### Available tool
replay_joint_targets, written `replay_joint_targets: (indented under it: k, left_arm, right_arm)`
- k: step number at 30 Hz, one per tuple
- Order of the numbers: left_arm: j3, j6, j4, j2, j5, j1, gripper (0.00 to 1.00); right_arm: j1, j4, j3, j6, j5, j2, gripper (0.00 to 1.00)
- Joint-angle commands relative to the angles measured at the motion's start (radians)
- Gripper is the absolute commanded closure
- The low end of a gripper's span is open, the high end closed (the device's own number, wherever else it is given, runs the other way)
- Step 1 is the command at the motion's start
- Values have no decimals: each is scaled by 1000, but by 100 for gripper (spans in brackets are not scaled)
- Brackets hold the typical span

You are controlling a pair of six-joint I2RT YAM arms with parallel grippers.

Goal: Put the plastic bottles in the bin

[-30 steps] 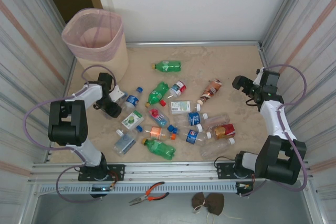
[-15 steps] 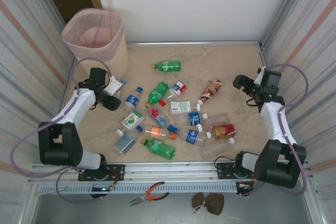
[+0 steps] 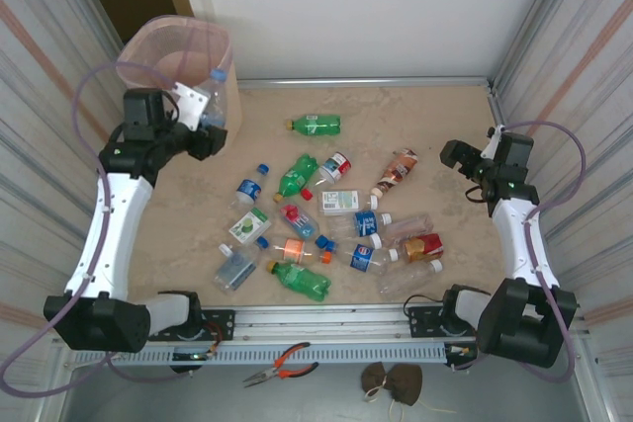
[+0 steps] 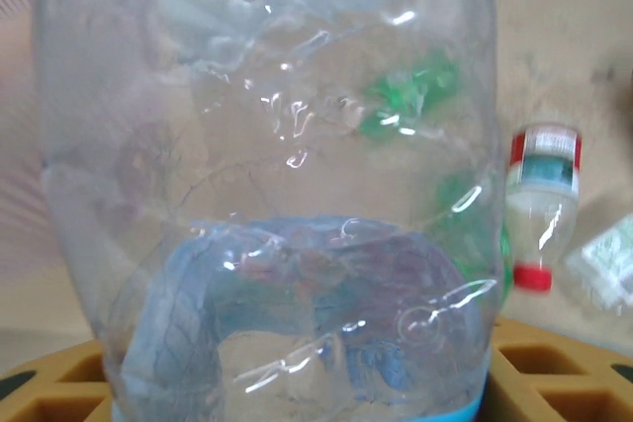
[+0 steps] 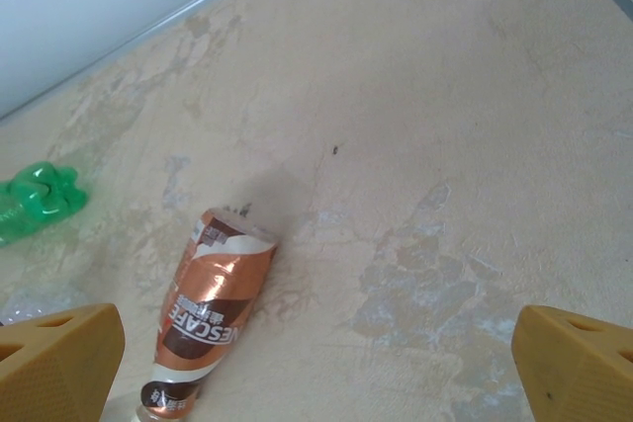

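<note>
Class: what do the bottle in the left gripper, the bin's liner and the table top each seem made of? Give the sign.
Held bottle: thin clear plastic, glossy; glints, dents, background visible through it. Bin liner: likely thin plastic film, translucent pink, folded over the rim. Table top: matte beige, mottled like stone, possibly a printed laminate.

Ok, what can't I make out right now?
- Beige bin with pink liner: bottom hidden by its wall, top external.
- Clear plastic bottle in left gripper: both ends cut off by frame edges, left wrist.
- Brown Nescafe bottle: cap end cut off at bottom edge, right wrist.
</note>
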Motion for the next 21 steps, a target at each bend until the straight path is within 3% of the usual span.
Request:
replay_joint_targets:
  k: [1,6,13,21]
  left_arm:
    - [108,-74,74,15,2,0,46]
    - [278,-56,110,126,-75,4,47]
    - [693,-24,-98,428,-100,38,43]
    - [1035,-36,-202,739,-163,102,43]
  right_arm:
    - [-4,-24,33,-23,-3,-27,1]
    - [-4,-32,34,-25,-4,-34,1]
    - [-4,-41,34,-28,-1,-34,1]
    - [-4,-37,33,-31,-1,-23,1]
